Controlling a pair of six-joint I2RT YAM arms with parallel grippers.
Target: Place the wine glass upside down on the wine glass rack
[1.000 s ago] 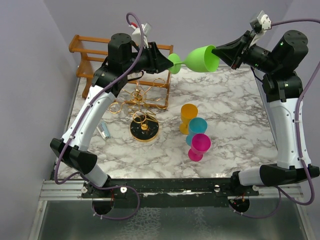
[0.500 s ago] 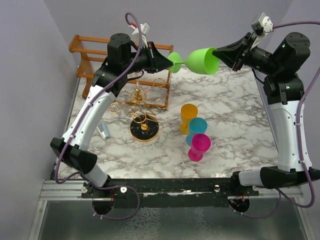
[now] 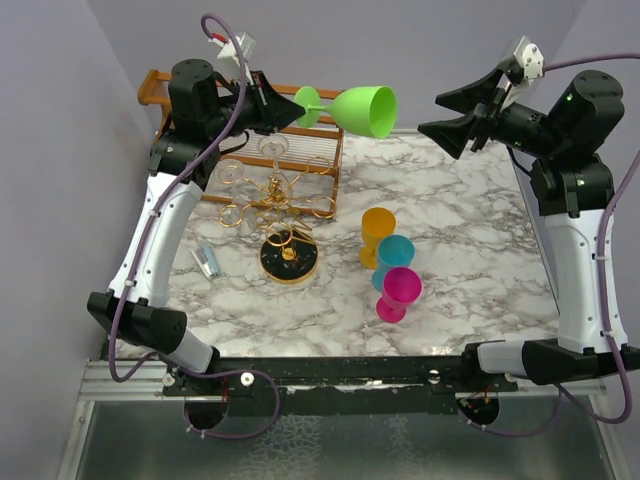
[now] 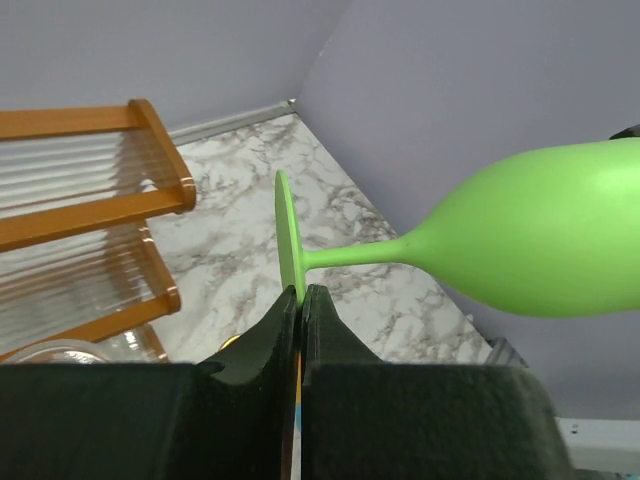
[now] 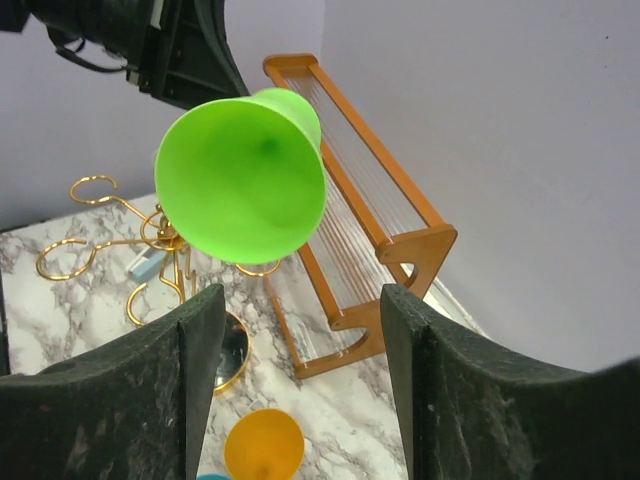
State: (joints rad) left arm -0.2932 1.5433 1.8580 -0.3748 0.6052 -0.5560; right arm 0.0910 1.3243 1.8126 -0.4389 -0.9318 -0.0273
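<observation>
**Green wine glass: aloft in left claw, not on rack**

- Item 1: bright green plastic wine glass (image 3: pixel 365 110). Lies on its side in the air over the rear of the white marble worktop (image 3: pixel 470 240), foot to the left, open mouth to the right.
- Item 2: left claw (image 3: pixel 300 105). Pinched tight on the rim of the glass's round foot.
- Item 3: right claw (image 3: pixel 432 113). Jaws spread wide, holding nothing, facing the mouth of the glass and apart from it.
- Item 4: small gold wire rack with looped arms on a round black base (image 3: pixel 289 258). Stands on the worktop below the glass, towards the near side.
- Item 5: orange-brown wooden rail frame (image 5: pixel 418 252). Behind the gold rack.
- Item 6: orange cup (image 3: pixel 378 228), teal cup (image 3: pixel 396 255) and pink cup (image 3: pixel 400 290). Clustered mid-worktop, right of the rack
</observation>
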